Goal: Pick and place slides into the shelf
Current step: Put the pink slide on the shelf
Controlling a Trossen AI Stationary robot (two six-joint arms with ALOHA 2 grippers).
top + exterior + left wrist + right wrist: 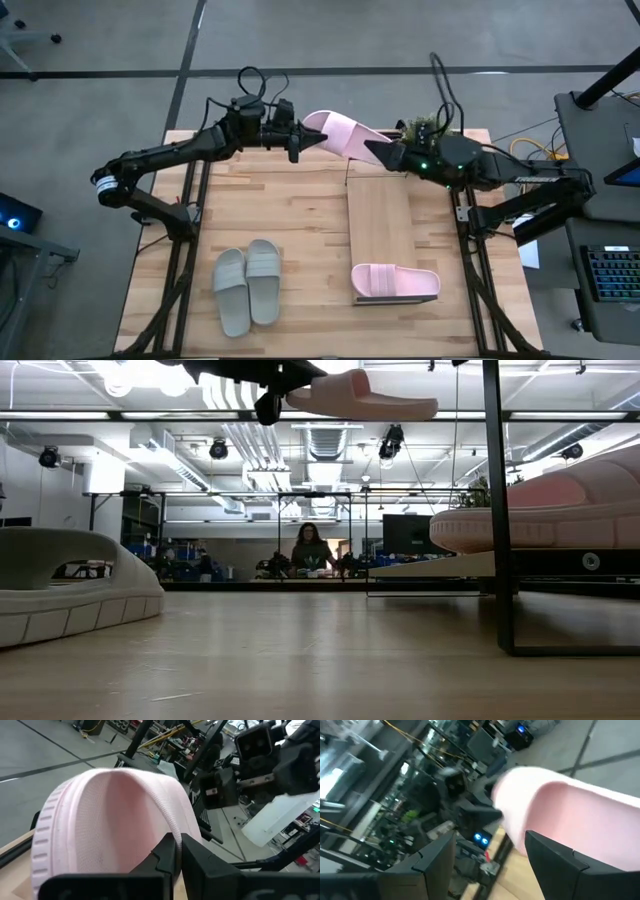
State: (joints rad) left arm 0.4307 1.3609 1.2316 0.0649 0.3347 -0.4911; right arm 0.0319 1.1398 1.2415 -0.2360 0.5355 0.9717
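The raised pink slide fills the left wrist view, held in the air over the tabletop's far edge between both arms. The shelf lies right of centre, with the second pink slide across its near end. The grey-green pair sits side by side at the near left. The left hand is closed on the raised slide's edge. The right hand is at that slide's other end, fingers wide around it.
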